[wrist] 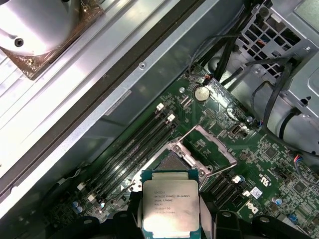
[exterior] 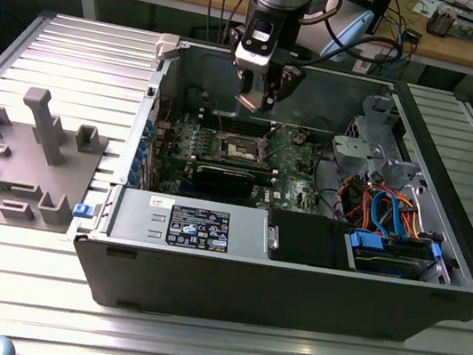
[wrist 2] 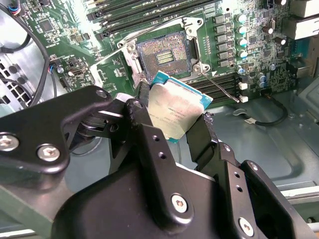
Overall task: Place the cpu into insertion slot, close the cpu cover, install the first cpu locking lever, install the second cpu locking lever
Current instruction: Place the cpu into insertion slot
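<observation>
We see the cpu [wrist 2: 175, 107] gripped by its edges between the claw's [exterior: 256, 100] fingers [wrist 2: 199, 137]. It hangs above the bare insertion slot [wrist 2: 163, 56] without touching it. The cpu cover [wrist: 205, 145] stands open beside the slot, inside the computer case [exterior: 291, 285].

Print on cpu [wrist: 171, 208], sticker [exterior: 197, 226] on power supply [exterior: 132, 220] (neither clearly legible).

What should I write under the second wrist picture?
The gripper holds the cpu near the open insertion slot.
</observation>
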Robot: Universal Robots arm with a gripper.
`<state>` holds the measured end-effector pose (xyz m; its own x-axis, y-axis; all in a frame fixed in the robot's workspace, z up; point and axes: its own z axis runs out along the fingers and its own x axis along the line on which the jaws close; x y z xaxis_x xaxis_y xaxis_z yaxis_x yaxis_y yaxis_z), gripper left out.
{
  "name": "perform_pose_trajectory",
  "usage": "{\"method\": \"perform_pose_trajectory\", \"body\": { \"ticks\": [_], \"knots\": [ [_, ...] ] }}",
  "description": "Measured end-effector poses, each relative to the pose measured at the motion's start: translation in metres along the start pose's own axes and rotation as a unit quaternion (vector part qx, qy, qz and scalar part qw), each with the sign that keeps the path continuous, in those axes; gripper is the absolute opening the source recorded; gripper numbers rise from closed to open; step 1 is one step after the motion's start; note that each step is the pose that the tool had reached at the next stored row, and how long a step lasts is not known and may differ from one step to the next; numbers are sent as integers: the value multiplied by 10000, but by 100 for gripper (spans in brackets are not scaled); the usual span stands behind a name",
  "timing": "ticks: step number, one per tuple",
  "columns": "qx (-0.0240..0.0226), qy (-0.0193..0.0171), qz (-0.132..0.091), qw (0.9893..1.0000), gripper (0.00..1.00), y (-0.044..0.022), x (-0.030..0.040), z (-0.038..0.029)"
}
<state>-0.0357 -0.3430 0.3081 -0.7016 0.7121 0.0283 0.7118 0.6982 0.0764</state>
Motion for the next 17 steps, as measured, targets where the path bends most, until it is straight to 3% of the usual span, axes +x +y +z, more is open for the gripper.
{"method": "perform_pose_trajectory", "body": {
  "ticks": [17],
  "knots": [
    [-1, -2, 30, 10000, 54, 0, 0, 3]
  ]
}}
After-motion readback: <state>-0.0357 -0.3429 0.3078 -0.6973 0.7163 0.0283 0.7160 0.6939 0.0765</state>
